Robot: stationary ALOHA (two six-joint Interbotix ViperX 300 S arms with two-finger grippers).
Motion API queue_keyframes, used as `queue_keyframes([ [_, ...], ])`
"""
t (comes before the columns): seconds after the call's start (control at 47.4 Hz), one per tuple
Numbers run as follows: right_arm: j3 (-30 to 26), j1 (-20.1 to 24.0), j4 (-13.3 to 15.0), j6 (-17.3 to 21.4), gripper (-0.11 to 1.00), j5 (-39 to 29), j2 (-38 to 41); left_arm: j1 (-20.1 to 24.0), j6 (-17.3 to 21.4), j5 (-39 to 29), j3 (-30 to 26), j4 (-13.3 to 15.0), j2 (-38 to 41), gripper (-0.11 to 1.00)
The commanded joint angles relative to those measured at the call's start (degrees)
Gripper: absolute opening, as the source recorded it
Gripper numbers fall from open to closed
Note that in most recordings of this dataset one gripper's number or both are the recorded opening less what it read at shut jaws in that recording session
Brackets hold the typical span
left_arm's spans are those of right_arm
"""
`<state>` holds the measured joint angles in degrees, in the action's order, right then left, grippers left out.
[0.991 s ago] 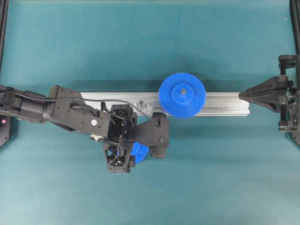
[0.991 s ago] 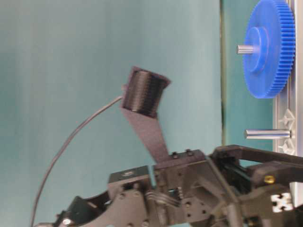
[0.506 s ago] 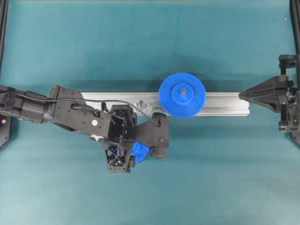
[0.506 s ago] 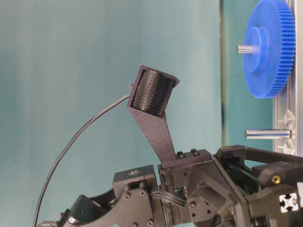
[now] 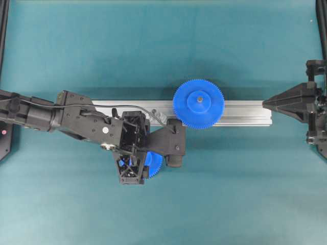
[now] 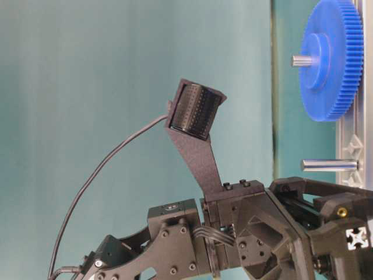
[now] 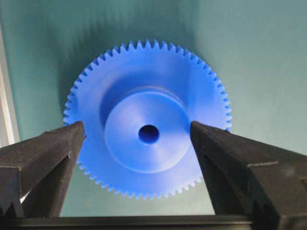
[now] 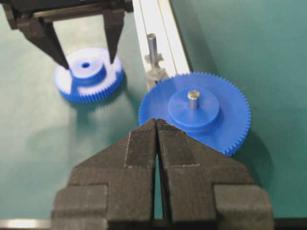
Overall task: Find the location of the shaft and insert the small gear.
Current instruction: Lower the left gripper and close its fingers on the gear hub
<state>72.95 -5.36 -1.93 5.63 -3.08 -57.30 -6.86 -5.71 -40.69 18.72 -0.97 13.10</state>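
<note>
The small gear is blue with a raised hub and lies flat on the teal table in front of the rail; it also shows as the small gear and the small gear. My left gripper is open and points down over it, one fingertip on each side of the hub. That left gripper hides half the gear from above, and the left gripper shows from the right wrist. The shaft stands bare on the rail, and the shaft shows beside the arm. My right gripper is shut and empty, and the right gripper sits at the rail's right end.
A larger blue gear sits on its own metal pin on the aluminium rail, just right of the shaft; the larger gear lies close in front of my right gripper. The left arm's wrist hangs over the rail's left part.
The left arm has shifted slightly and its wrist has tilted a little over the small gear. Its jaws stay open. The right gripper has barely moved.
</note>
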Motion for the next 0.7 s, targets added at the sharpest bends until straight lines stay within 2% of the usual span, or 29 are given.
queue_keyframes([
  [0.0, -0.62, -0.18, 0.0, 0.53, -0.01, 0.26, 0.26, -0.26, 0.18, 0.18, -0.79, -0.18, -1.05, 0.92],
  [0.675, -0.35, -0.18, 0.0, 0.53, -0.01, 0.26, 0.35, -0.79, 0.18, 0.18, -0.62, -0.18, -0.62, 0.92],
])
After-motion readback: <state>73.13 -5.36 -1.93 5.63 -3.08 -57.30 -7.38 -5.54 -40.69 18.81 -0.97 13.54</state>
